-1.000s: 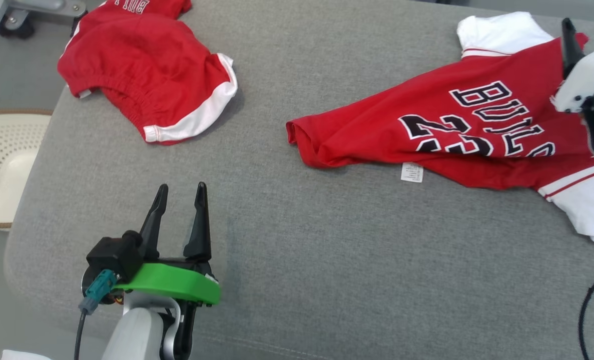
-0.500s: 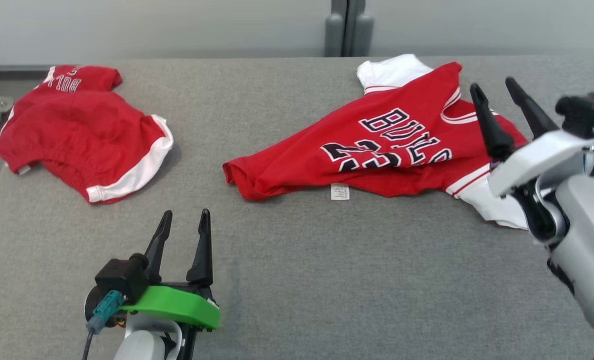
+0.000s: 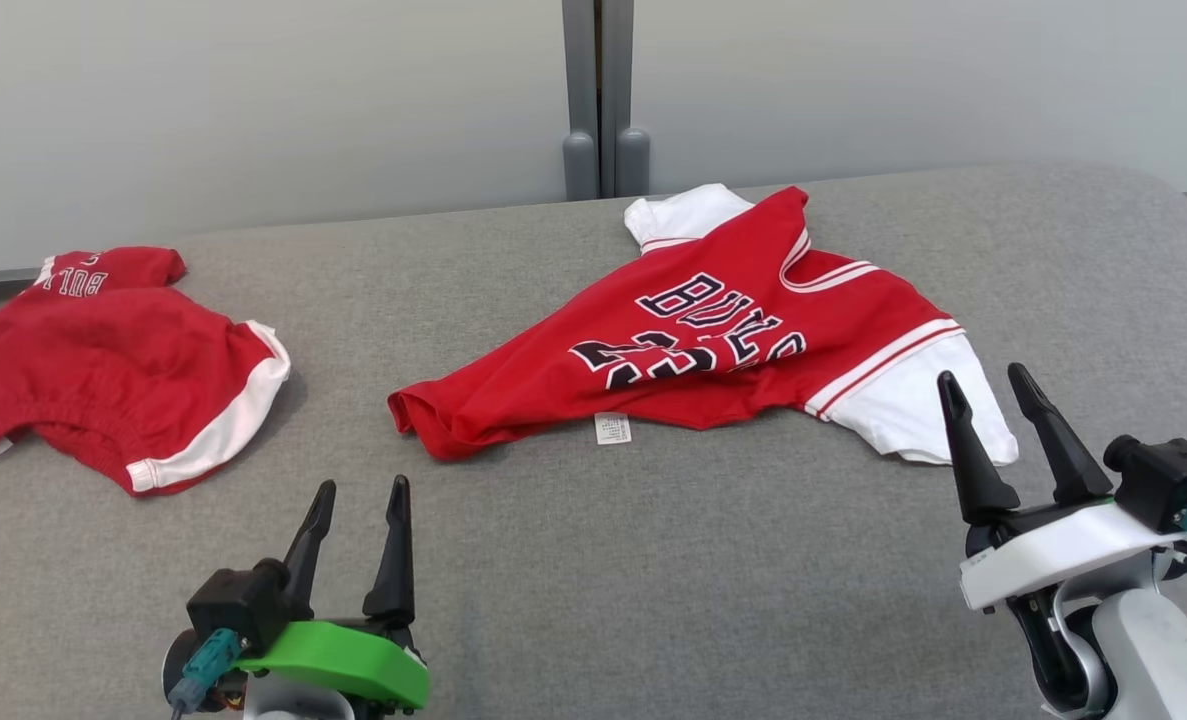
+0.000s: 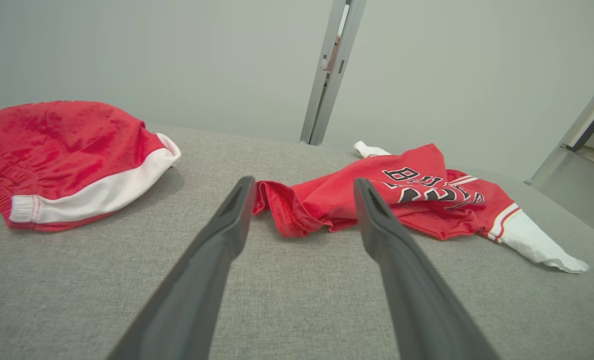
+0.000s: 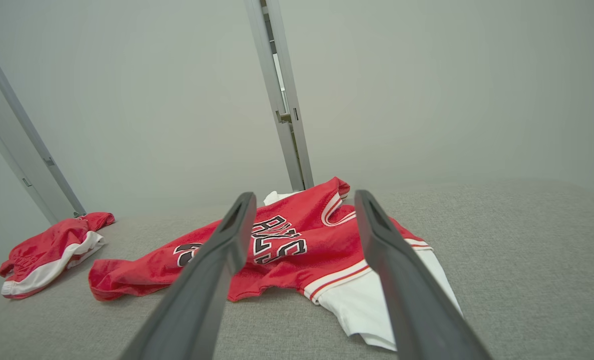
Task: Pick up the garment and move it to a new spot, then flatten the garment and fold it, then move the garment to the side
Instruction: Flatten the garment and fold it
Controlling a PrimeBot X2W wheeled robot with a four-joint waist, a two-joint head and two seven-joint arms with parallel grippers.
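A red jersey [image 3: 713, 350] with white sleeves and dark lettering, the garment, lies crumpled and partly doubled over mid-table; it also shows in the left wrist view [image 4: 417, 200] and the right wrist view [image 5: 286, 250]. My left gripper [image 3: 362, 485] stands open over bare table at the front left, well short of the jersey's hem [image 4: 303, 181]. My right gripper [image 3: 981, 375] is open at the front right, its tips just before the white sleeve, holding nothing [image 5: 305, 195].
Red shorts [image 3: 113, 360] with white trim lie at the table's left end. The grey padded table [image 3: 653, 560] has bare fabric in front between the arms. Behind it stands a pale wall with a grey post [image 3: 598, 100].
The head camera has tilted up and swung, so the whole picture shifted. My right gripper has drawn back from over the jersey to the front right. Both stayed open.
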